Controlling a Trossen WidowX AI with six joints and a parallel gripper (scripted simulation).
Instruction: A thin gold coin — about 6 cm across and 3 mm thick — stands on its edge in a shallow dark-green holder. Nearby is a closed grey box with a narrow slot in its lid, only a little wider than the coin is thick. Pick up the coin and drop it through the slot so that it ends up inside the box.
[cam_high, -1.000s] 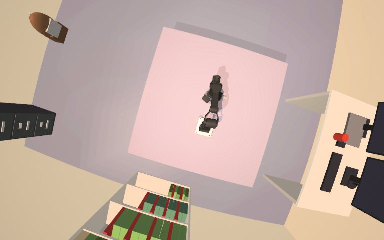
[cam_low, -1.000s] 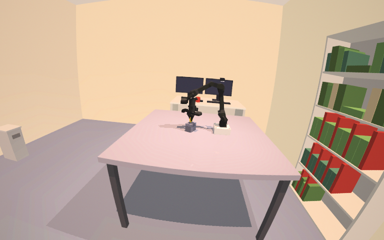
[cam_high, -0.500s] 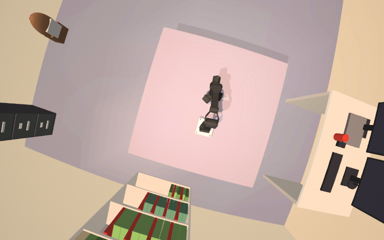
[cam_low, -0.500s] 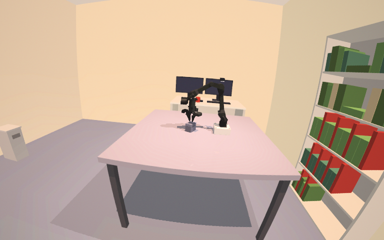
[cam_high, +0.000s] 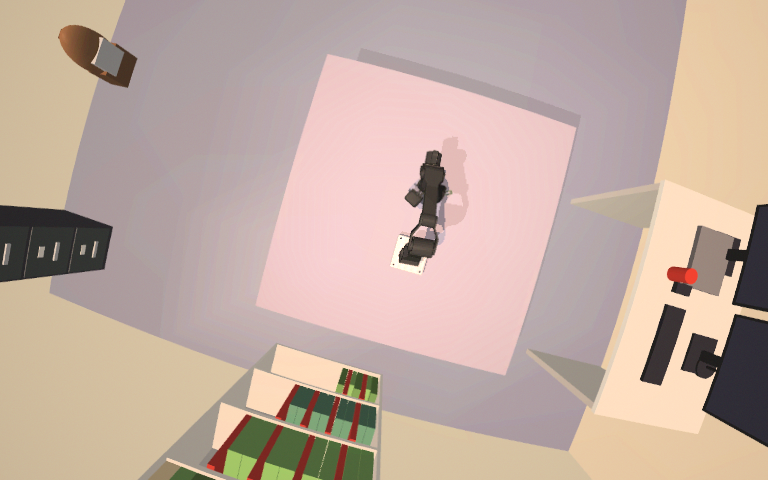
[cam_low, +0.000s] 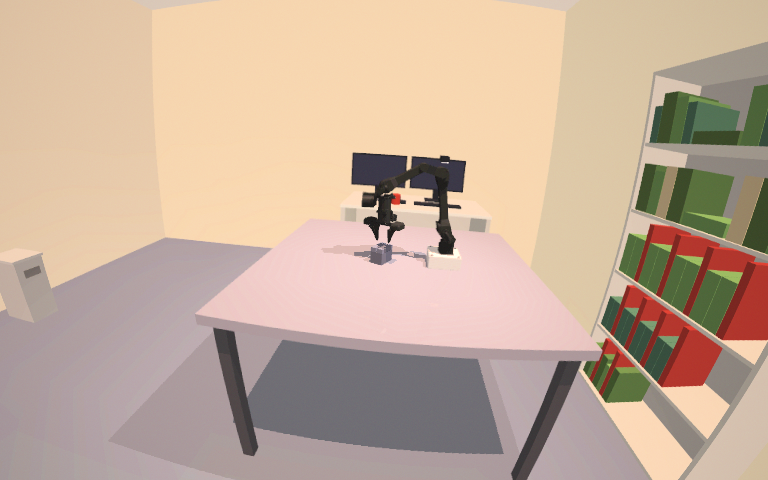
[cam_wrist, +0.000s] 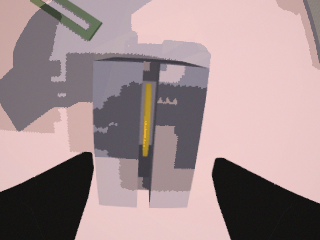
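Note:
The gold coin (cam_wrist: 146, 120) is seen edge-on within the narrow slot of the grey box (cam_wrist: 117, 182) (cam_low: 380, 255), lined up along it in the wrist view. How deep it sits is hard to tell. The coin is not visible in the top and exterior views. My gripper (cam_wrist: 154, 164) (cam_low: 383, 240) is open and empty, pointing down above the box, with its fingers on either side of the slot line. The green holder (cam_wrist: 94, 30) shows partly at the upper left of the wrist view, and its visible part is empty. The arm covers the box in the top view.
The pink table (cam_high: 339, 226) (cam_low: 339, 305) carries the arm's white base (cam_high: 421, 269) (cam_low: 443, 260), to the right of the box in the exterior view. A bookshelf (cam_low: 679, 150) and a desk with monitors (cam_low: 380, 169) stand away from the table.

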